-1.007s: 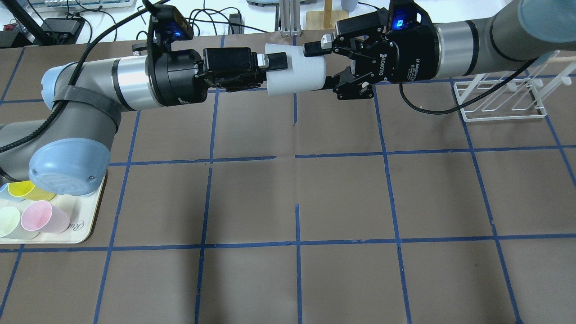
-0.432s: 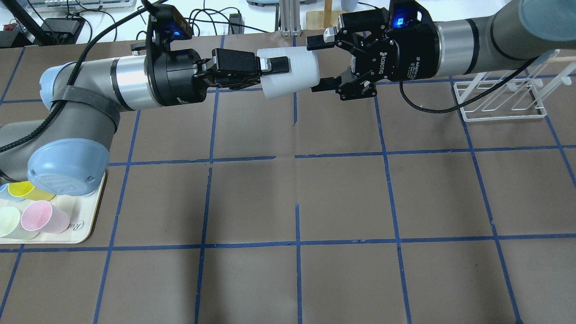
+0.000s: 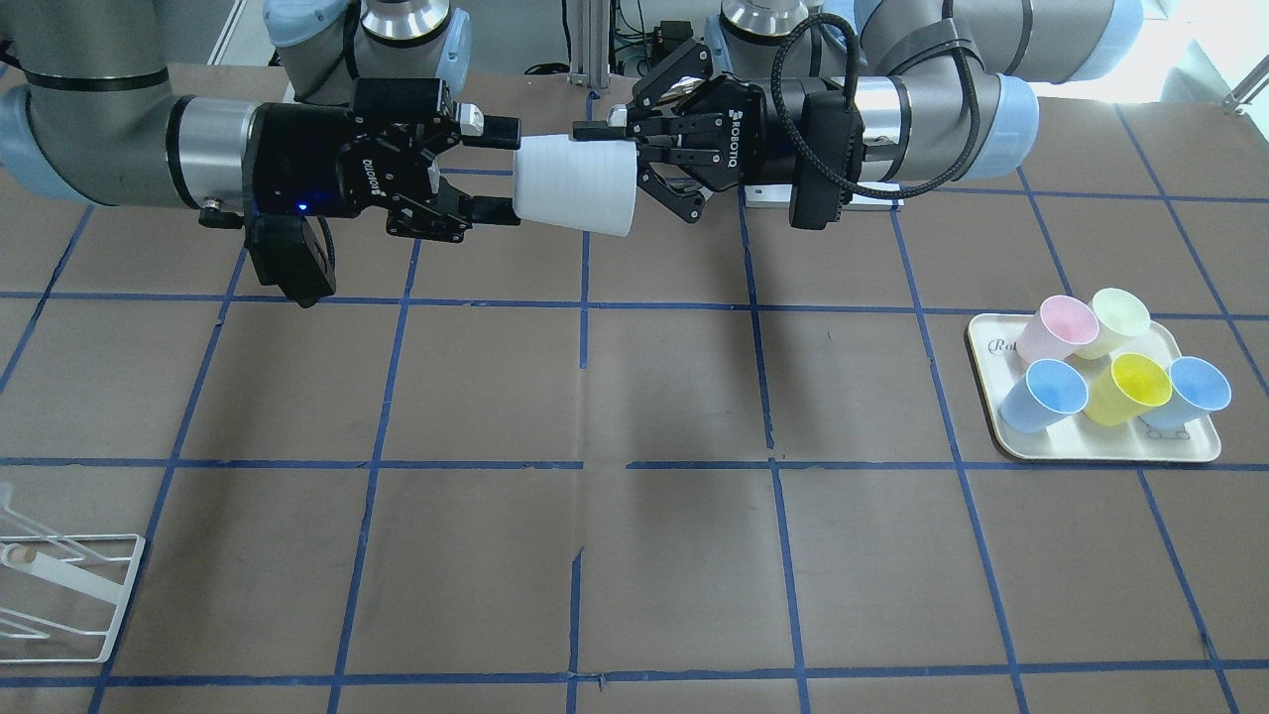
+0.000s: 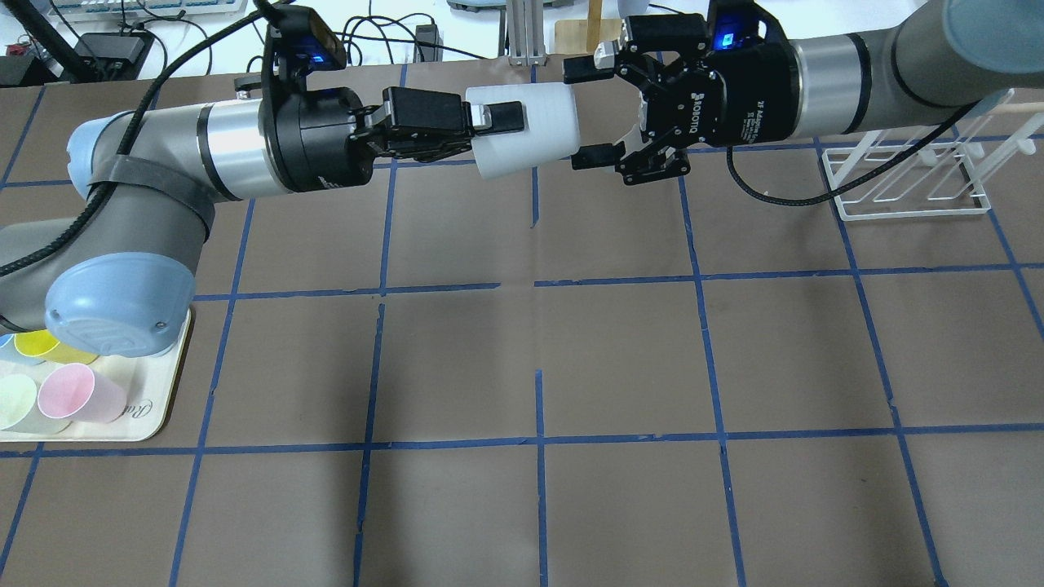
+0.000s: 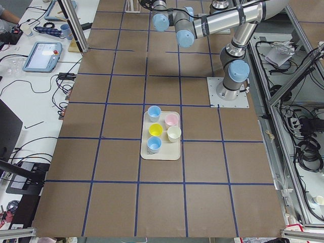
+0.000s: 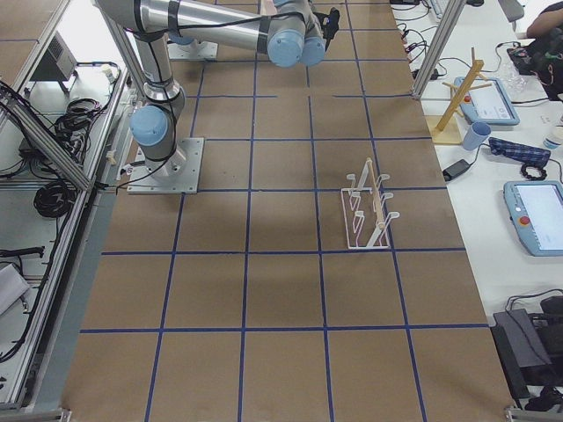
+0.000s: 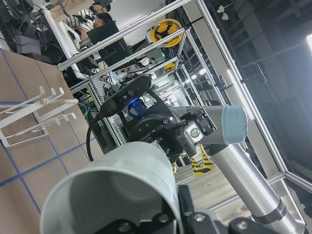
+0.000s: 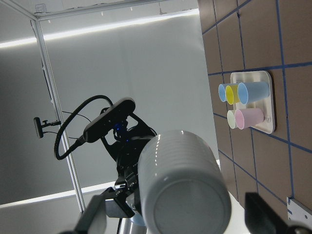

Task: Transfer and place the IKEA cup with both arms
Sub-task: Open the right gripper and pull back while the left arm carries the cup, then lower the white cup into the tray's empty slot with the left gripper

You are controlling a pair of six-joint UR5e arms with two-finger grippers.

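The IKEA cup [image 4: 534, 130] is light grey and is held level in the air over the table's far middle; it also shows in the front view [image 3: 575, 188]. My left gripper [image 4: 497, 122] is shut on its rim end, with one finger outside the wall and the other hidden. The left wrist view looks into the cup's mouth [image 7: 112, 195]. My right gripper [image 4: 585, 112] is open, its fingertips above and below the cup's base end without touching it. The right wrist view shows the base [image 8: 187, 200] between the spread fingers [image 8: 263, 214].
A cream tray [image 3: 1100, 448] holding pink, blue, yellow and pale green cups sits at the robot's left front [image 4: 159, 408]. A white wire rack [image 4: 905, 183] stands on the robot's right. The brown table carries a blue tape grid.
My right gripper's fingers have spread wider around the cup's base end. The right gripper has shifted slightly right and away from the cup.
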